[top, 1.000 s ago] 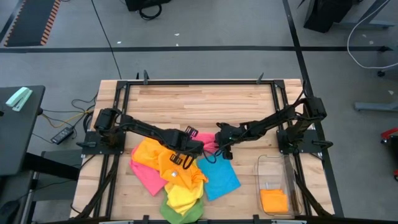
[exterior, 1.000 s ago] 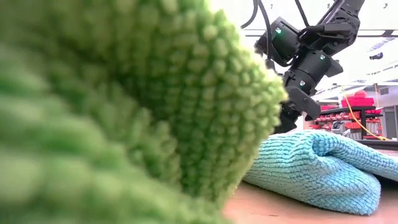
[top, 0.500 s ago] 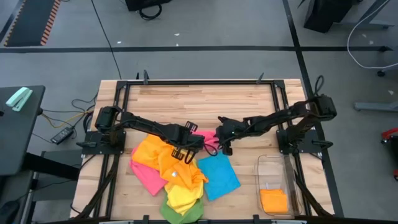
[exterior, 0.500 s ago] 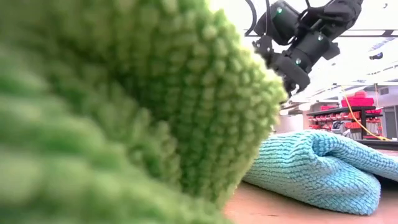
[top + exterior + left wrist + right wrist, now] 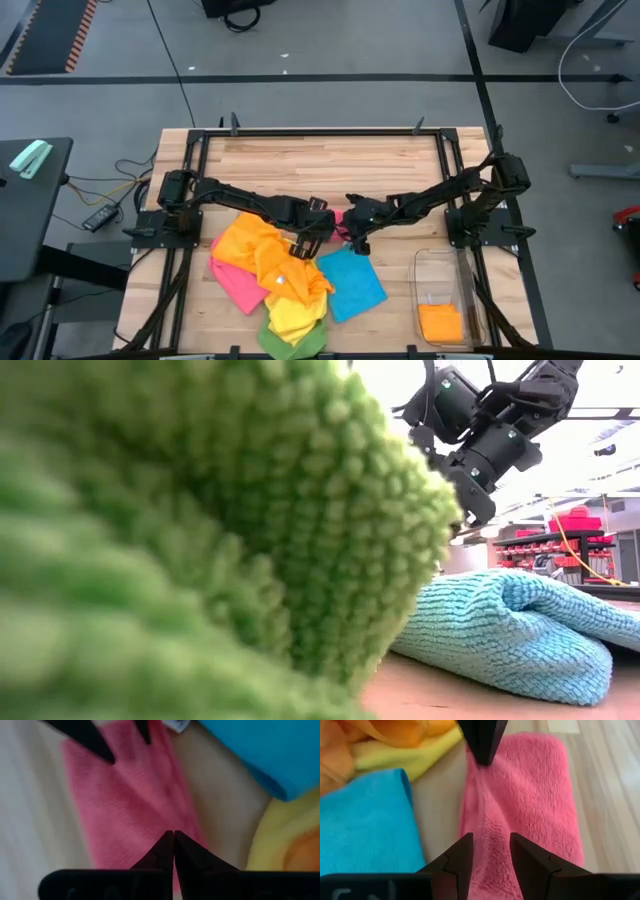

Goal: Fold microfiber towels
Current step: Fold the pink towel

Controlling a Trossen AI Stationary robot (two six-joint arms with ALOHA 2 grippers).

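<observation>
A pink microfiber towel (image 5: 338,224) lies as a narrow strip mid-table between my two grippers. My left gripper (image 5: 318,238) (image 5: 173,837) is shut on one end of it, my right gripper (image 5: 352,240) (image 5: 491,851) is part open around the other. Toward the near edge lies a loose heap: an orange towel (image 5: 250,250), another pink one (image 5: 235,285), a yellow one (image 5: 290,312), a green one (image 5: 290,342) and a blue one (image 5: 352,282). In the low view the green towel (image 5: 200,540) fills the left and hides the fingertips; the blue towel (image 5: 510,630) lies behind it. My left gripper pinches the pink towel's end (image 5: 152,827) between its two fingertips (image 5: 482,747), coming steeply from above. A raised ridge (image 5: 481,805) runs from there along the towel; the rest lies on the table. My right gripper has the ridge at the towel's opposite end (image 5: 490,837) between its two fingers (image 5: 462,852), which stand a little apart around the bunched cloth. They slant down from the table's right side. Whether one layer or several, I cannot tell.
A clear plastic bin (image 5: 443,270) stands near the right front corner with a folded orange towel (image 5: 440,322) inside. Black frame rails (image 5: 320,132) run round the wooden table top (image 5: 320,165). The heap lies close beside the left gripper.
My left gripper has gone toward the table's right, along the pink towel toward my right gripper. My right gripper has risen a little and tipped, as the low view shows. The heap and the blue towel have stayed in place.
</observation>
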